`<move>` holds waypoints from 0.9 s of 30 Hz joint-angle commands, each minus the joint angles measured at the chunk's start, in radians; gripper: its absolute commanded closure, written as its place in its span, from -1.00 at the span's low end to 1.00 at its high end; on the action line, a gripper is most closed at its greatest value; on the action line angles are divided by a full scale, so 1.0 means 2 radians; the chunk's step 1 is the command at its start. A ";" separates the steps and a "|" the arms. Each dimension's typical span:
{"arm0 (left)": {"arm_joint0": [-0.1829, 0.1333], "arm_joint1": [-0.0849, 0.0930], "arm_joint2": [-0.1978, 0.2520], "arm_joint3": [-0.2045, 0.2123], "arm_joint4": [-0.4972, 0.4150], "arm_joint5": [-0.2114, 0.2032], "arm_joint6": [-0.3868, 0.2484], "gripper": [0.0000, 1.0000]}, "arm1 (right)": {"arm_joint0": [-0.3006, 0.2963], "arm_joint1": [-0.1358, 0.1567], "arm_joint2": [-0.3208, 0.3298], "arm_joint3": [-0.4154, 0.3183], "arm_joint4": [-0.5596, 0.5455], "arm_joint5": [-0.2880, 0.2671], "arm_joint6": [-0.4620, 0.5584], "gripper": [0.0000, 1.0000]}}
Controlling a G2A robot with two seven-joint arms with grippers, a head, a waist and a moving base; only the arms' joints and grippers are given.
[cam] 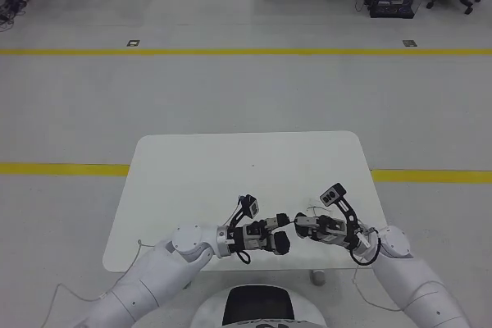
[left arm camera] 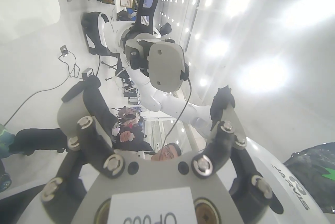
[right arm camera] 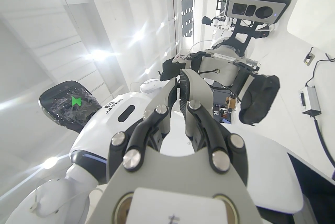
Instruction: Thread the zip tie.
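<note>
Both grippers hover face to face over the front part of the white table [cam: 230, 172]. My right gripper [right arm camera: 178, 78] is shut on a thin black zip tie [left arm camera: 183, 110]. The tie curves away from the right gripper [left arm camera: 183, 73] toward the palm of my left gripper [left arm camera: 151, 91]. My left gripper [right arm camera: 214, 83] is open, its black-padded fingers [left arm camera: 81, 87] spread wide, and the tie's free end [right arm camera: 216, 70] lies between them without touching either pad. In the top view the left gripper [cam: 282, 234] and right gripper [cam: 302, 223] are almost tip to tip.
The table's front edge [cam: 148, 269] runs just below the arms. The tabletop stretches bare beyond the grippers, apart from a tiny dark speck [cam: 250, 166]. A yellow floor line [cam: 57, 169] runs behind the table.
</note>
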 commanded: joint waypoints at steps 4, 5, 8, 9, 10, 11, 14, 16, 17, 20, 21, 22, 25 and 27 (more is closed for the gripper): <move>-0.001 -0.001 0.000 0.002 -0.001 0.000 -0.003 -1.00 | 0.001 -0.002 -0.001 0.004 -0.004 0.000 0.000 1.00; -0.001 -0.001 0.000 0.002 -0.001 0.001 -0.003 -1.00 | 0.001 -0.002 -0.002 0.005 -0.005 0.000 0.000 1.00; -0.002 -0.001 0.000 0.004 -0.001 0.001 -0.004 -1.00 | 0.003 -0.003 -0.004 0.007 -0.009 0.003 -0.002 1.00; -0.002 -0.001 0.000 0.005 -0.001 0.000 -0.004 -1.00 | 0.004 -0.004 -0.004 0.008 -0.011 0.004 -0.003 1.00; -0.002 -0.001 0.000 0.005 -0.002 0.000 -0.004 -1.00 | 0.004 -0.004 -0.004 0.009 -0.013 0.005 -0.003 1.00; -0.002 -0.001 0.000 0.006 -0.002 0.000 -0.004 -1.00 | 0.005 -0.004 -0.004 0.010 -0.015 0.006 -0.003 1.00; -0.002 -0.002 0.000 0.007 -0.003 0.000 -0.004 -1.00 | 0.007 -0.004 -0.004 0.012 -0.022 0.009 -0.006 1.00; -0.002 -0.002 -0.001 0.008 -0.003 0.000 -0.004 -1.00 | 0.007 -0.004 -0.003 0.013 -0.027 0.011 -0.006 1.00; -0.002 -0.002 -0.001 0.009 -0.004 -0.001 -0.005 -1.00 | 0.008 -0.004 -0.002 0.013 -0.029 0.012 -0.006 1.00; -0.002 -0.002 -0.002 0.010 -0.005 -0.001 -0.004 -1.00 | 0.008 -0.003 -0.001 0.014 -0.037 0.016 -0.005 1.00; -0.002 -0.002 -0.002 0.011 -0.005 0.000 -0.004 -1.00 | 0.008 -0.003 0.000 0.014 -0.040 0.016 -0.005 1.00; -0.002 -0.002 -0.002 0.012 -0.005 0.000 -0.003 -1.00 | 0.008 -0.002 0.000 0.015 -0.042 0.018 -0.005 1.00; -0.003 -0.003 -0.003 0.014 -0.005 0.001 -0.002 -1.00 | 0.009 -0.001 0.003 0.016 -0.052 0.023 0.000 1.00; -0.003 -0.003 -0.002 0.015 -0.005 0.003 -0.003 -1.00 | 0.010 0.000 0.005 0.016 -0.058 0.028 0.004 1.00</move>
